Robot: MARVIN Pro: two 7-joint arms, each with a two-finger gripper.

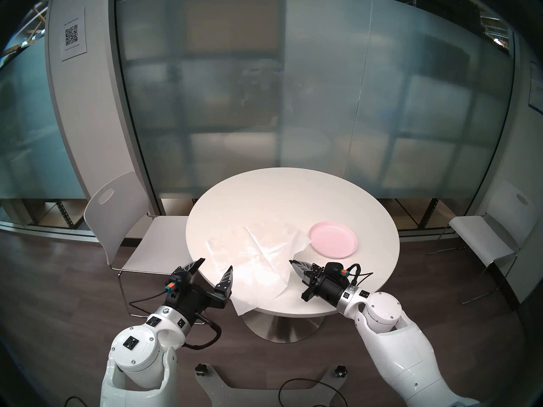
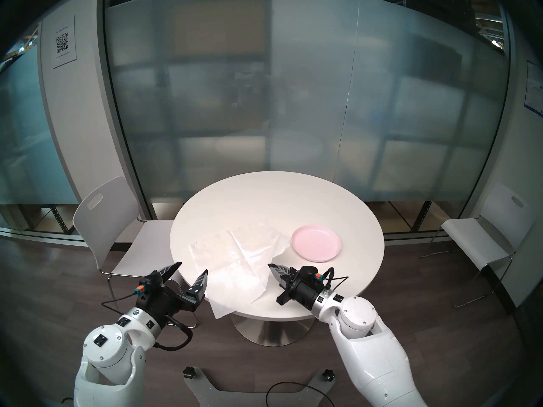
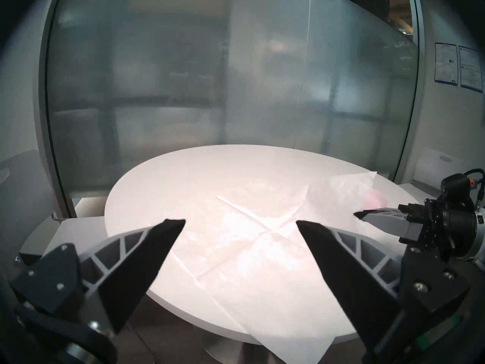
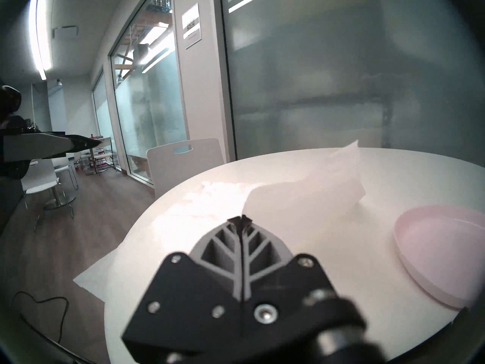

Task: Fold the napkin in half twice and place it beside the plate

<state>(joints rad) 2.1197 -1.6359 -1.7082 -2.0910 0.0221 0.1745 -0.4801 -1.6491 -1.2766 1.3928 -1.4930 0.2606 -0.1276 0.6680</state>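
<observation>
White laminate forms the round table (image 1: pixel 293 192), which stands on a metal pedestal with a white chair (image 1: pixel 117 221) at its left side and frosted glass partitions (image 1: pixel 264 89) behind it.

Napkin (image 1: pixel 255 250): thin white paper, spread unfolded across the near half of the tabletop, crossed by raised crease lines. Its near corner hangs over the table edge; its right-hand portion is lifted off the surface and curls upward.

Plate (image 1: pixel 334 238): pale pink, round, flat on the table to the right of the napkin, with the raised napkin edge just beside its rim.

Left gripper (image 1: pixel 214 269): jaws spread wide, nothing between them, held over the near-left table edge at the napkin's left border.

Right gripper (image 4: pixel 241 219): fingers pressed together along their full length, tips at the lifted right edge of the napkin. Whether paper is pinched between them cannot be told.
</observation>
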